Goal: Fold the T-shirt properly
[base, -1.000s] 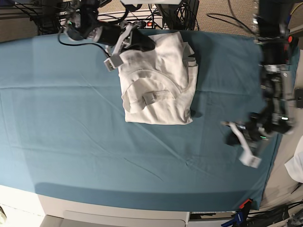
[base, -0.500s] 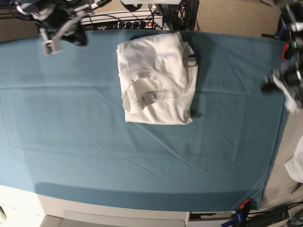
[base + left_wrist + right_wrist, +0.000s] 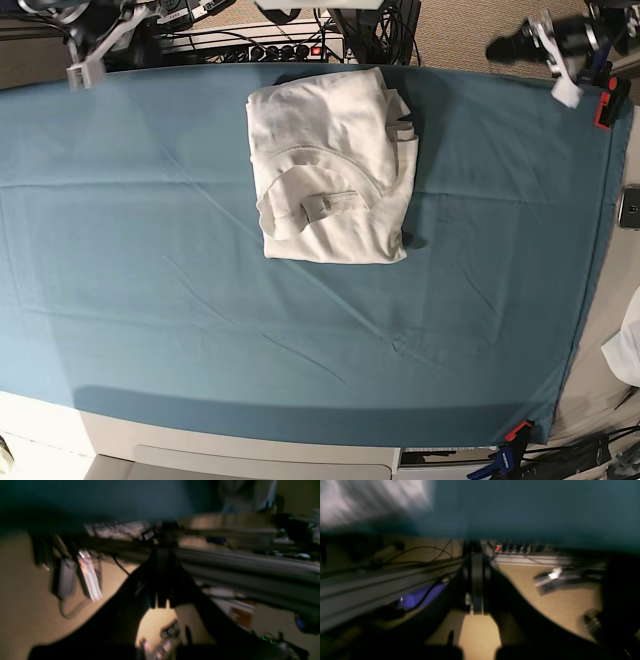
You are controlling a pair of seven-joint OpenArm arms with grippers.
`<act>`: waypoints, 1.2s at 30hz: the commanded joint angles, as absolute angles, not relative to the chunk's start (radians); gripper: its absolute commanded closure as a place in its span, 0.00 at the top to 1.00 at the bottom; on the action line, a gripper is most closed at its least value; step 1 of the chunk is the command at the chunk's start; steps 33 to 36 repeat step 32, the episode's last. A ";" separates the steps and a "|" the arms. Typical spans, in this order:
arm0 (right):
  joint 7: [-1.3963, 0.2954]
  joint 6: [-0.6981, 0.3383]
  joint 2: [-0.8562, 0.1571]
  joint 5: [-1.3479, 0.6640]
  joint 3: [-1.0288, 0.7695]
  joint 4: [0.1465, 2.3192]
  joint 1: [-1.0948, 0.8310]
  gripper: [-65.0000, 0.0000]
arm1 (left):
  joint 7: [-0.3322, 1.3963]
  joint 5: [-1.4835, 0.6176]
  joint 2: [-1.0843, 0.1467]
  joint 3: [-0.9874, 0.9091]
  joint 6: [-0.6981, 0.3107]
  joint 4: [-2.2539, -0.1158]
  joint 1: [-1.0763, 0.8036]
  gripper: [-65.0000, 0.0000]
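Base view, seen from above: the T-shirt (image 3: 330, 165) lies folded into a compact white rectangle on the teal sheet (image 3: 300, 330), in the upper middle of the frame, neckline and small label facing up, with one uneven flap sticking out along its right edge. The right gripper (image 3: 85, 62) sits at the upper left corner, off the sheet's far edge, and the left gripper (image 3: 560, 60) at the upper right corner; both are well apart from the shirt and hold nothing. Left wrist view: blurred; the left gripper (image 3: 161, 597) shows as dark jaws pressed together and empty, pointing at floor, cables and a rail beyond the sheet. Right wrist view: also blurred; the right gripper (image 3: 477, 592) has its jaws closed on nothing, with the shirt (image 3: 370, 502) a white smear in the upper left. The fold looks essentially finished, so the step in hand seems to be parking the arms. Doing it well means keeping both clear of the cloth so nothing drags the stack; the loose right flap could still be tucked square.
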State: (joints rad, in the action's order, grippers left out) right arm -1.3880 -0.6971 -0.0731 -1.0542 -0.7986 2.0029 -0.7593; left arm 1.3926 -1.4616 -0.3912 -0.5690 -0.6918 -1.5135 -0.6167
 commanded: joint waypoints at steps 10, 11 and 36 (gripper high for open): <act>-1.305 -0.698 -0.248 -1.035 -0.491 1.193 -0.685 0.00 | 1.396 -1.482 -0.415 -0.126 -0.698 -1.304 -0.668 0.00; -1.275 -0.698 -0.262 -0.998 -0.449 1.106 -0.662 0.00 | 1.396 -1.407 -0.415 -0.072 -0.698 -1.267 -0.656 0.00; -0.012 -0.017 -0.094 -0.230 -0.016 0.324 -0.292 0.00 | -0.016 -0.264 -0.249 0.357 0.068 -0.453 -0.231 0.00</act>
